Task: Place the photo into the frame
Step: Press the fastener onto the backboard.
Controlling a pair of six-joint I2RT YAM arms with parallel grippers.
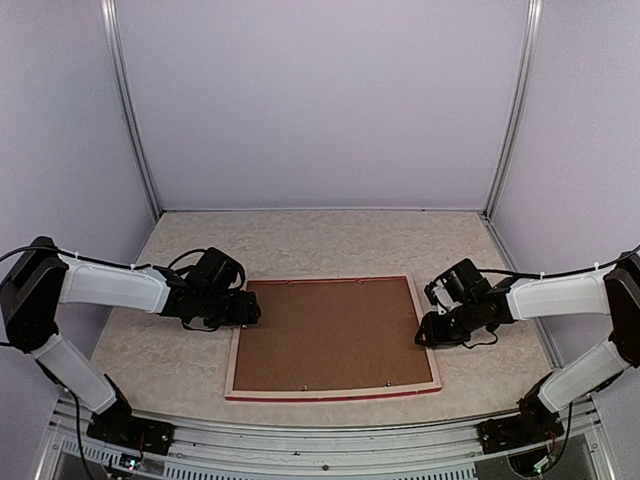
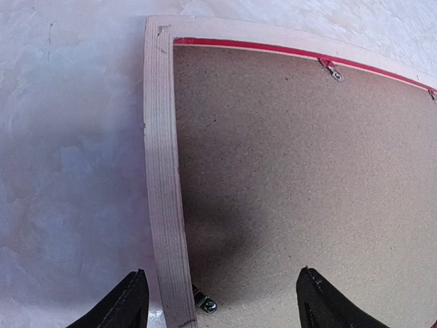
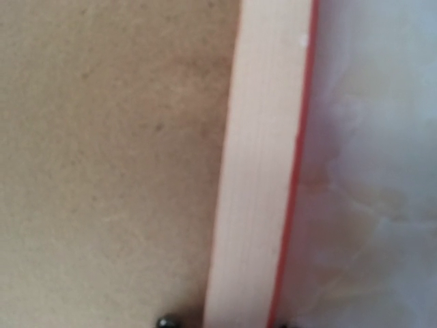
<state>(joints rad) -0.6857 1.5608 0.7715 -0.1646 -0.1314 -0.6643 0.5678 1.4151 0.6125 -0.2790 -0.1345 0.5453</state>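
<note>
The frame [image 1: 330, 391] lies face down by the tabletop's [image 1: 300, 240] near edge, stiff light wood, best pinched on a side rail; the left gripper [image 1: 248, 314] stands spread astride its left rail; the right gripper is partly open (photo unseen)

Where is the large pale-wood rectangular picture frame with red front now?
Top view: the frame lies back-up on the table, brown backing board inside, between the left gripper and the right gripper.
</note>
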